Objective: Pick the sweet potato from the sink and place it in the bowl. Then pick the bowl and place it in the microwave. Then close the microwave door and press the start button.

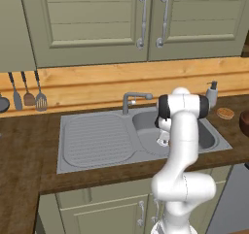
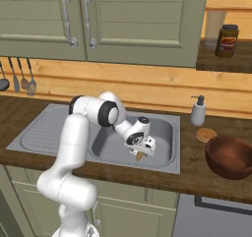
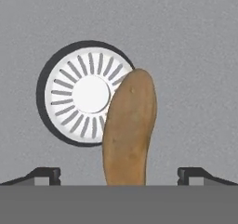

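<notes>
The gripper (image 3: 119, 174) hung low in the sink (image 2: 170, 155), jaws spread wide and grasping nothing; the sweet potato (image 3: 128, 130) lay on the basin floor between the two fingertips (image 3: 45, 173), one end partly over the round drain (image 3: 86, 94). The likeliest trouble, as I judged it, was a poor squeeze; the vegetable tapers and looked smooth, so jaws closing off its middle could pinch it out sideways or roll it across the steel; coming down too far would press the tips against the basin floor. The lift could also go wrong; the tap (image 1: 133, 100) stood just behind the basin and the sink walls were close around the hand, so a careless rise might clip either. The bowl (image 2: 229, 156) waited on the counter (image 2: 197, 179) to the right, well apart from the sink; a round waffle (image 2: 206, 134) and a soap bottle (image 2: 198, 111) sat between sink and bowl, near the carrying path; a jar (image 2: 227, 40) stood on a shelf above; utensils (image 1: 28, 96) hung at the far left.
</notes>
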